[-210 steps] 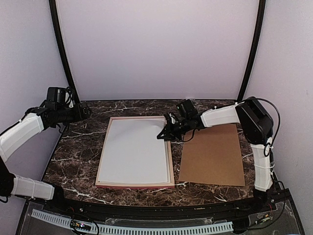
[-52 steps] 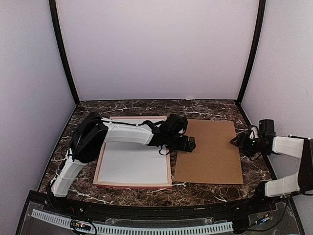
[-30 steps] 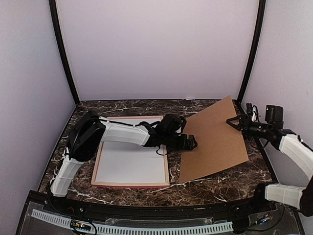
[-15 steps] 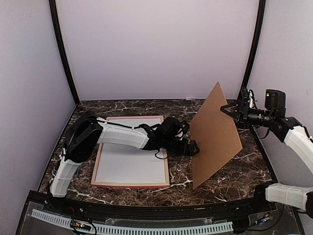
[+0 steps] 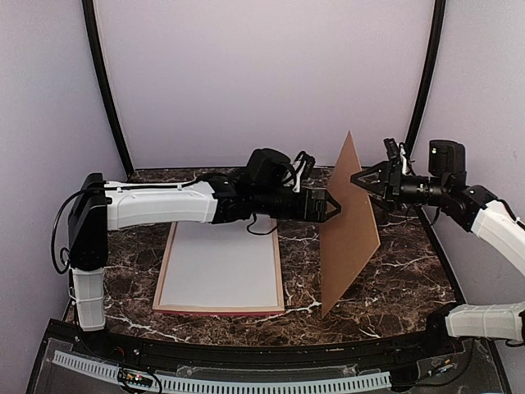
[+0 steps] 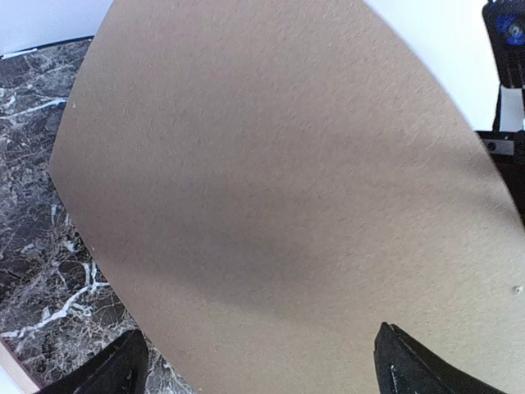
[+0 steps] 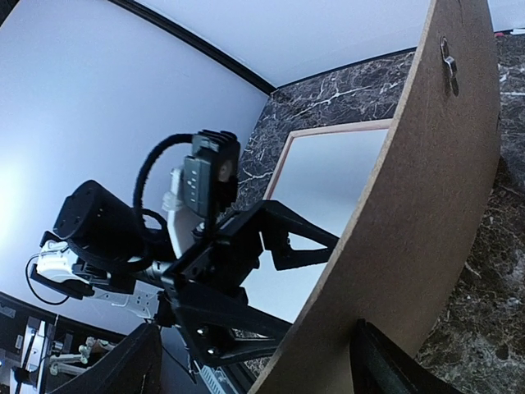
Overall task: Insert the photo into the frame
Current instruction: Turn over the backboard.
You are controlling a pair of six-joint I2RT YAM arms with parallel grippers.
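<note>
Brown board (image 5: 351, 222) on edge, photo (image 5: 220, 267) inside frame (image 5: 217, 310)

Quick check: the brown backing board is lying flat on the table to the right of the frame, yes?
Not quite. The backing board is to the right of the frame, but it is not lying flat. It stands nearly upright on its lower edge on the table. The top external view shows this.

Tall brown board (image 5: 351, 222) standing on its edge like a wall between left end effector (image 5: 335, 205) and right end effector (image 5: 358, 182), left arm (image 5: 164, 205) stretched over the far end of the frame (image 5: 166, 275), open bench (image 5: 410, 263) right of the board.
</note>
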